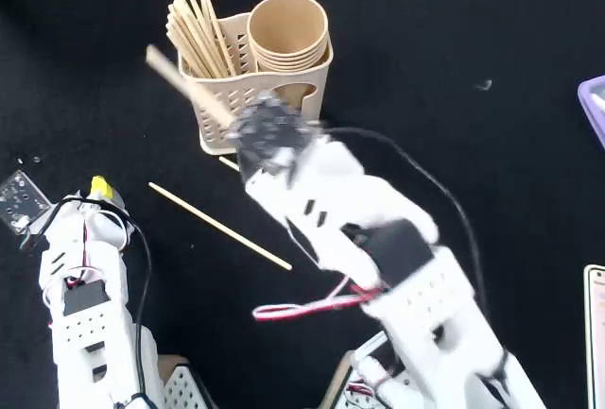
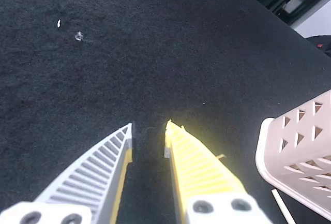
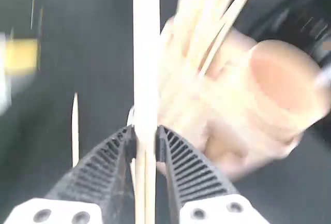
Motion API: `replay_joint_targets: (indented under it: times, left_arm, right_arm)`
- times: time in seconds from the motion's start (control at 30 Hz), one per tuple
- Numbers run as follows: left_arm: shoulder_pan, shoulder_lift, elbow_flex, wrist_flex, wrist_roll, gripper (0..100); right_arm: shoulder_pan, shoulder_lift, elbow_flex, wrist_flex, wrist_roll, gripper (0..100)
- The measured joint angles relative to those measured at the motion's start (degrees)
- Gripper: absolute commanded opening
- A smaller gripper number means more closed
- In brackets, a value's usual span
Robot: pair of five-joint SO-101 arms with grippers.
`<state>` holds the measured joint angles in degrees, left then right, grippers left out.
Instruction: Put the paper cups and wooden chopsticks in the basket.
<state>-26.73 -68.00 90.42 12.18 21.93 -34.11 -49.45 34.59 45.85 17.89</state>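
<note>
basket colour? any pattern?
The basket is beige, its walls patterned with small cut-outs. Shows best in the high view.

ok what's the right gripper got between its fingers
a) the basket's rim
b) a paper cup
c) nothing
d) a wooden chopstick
d: in the right wrist view the right gripper is shut on a wooden chopstick, which stands up between its fingers, beside the basket.
</note>
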Motion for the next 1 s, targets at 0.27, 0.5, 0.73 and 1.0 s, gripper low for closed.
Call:
replay_joint_targets:
  times: [0.27, 0.5, 0.73, 1.0]
  left_arm:
    - [0.0, 0.0, 0.0, 0.0, 0.0, 12]
    - [0.0, 0.0, 0.0, 0.0, 0.0, 12]
    - [0.0, 0.0, 0.0, 0.0, 0.0, 12]
    - [0.0, 0.0, 0.0, 0.0, 0.0, 12]
  right_arm:
    - [0.0, 1.5, 3.1, -34.9, -7.6, 1.1]
    - [0.0, 16.4, 2.0, -57.7, -7.9, 1.1]
    - [2.7, 36.1, -9.7, -61.2, -7.9, 1.1]
    - [4.0, 43.2, -12.0, -57.2, -7.9, 1.4]
